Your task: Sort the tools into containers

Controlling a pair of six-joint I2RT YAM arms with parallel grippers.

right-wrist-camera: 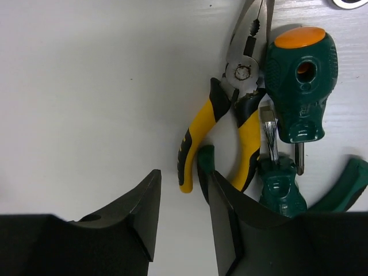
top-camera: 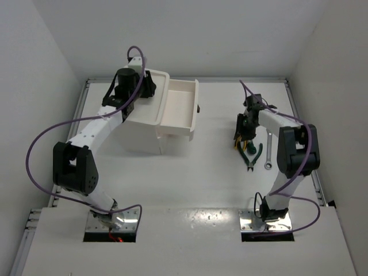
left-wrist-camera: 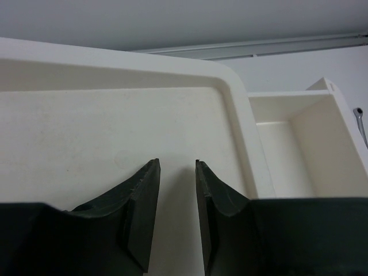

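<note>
Yellow-handled pliers [right-wrist-camera: 202, 123] touch the screwdriver [right-wrist-camera: 299, 86] beside the right pincer [right-wrist-camera: 181, 175] (spread, like the left pincer [left-wrist-camera: 177, 164]).

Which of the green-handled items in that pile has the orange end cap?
The stubby screwdriver beside the yellow-handled pliers; the smaller green handle below it and the green pliers handle show no orange.

The table [top-camera: 218, 167] is white and a little glossy. A thin metal rail [top-camera: 230, 80] runs along its far edge, and similar rails follow its left and right edges. Plain white walls [top-camera: 190, 34] stand behind the table and at both sides, and at the near edge lies a white panel [top-camera: 190, 241] with some small dark specks.
</note>
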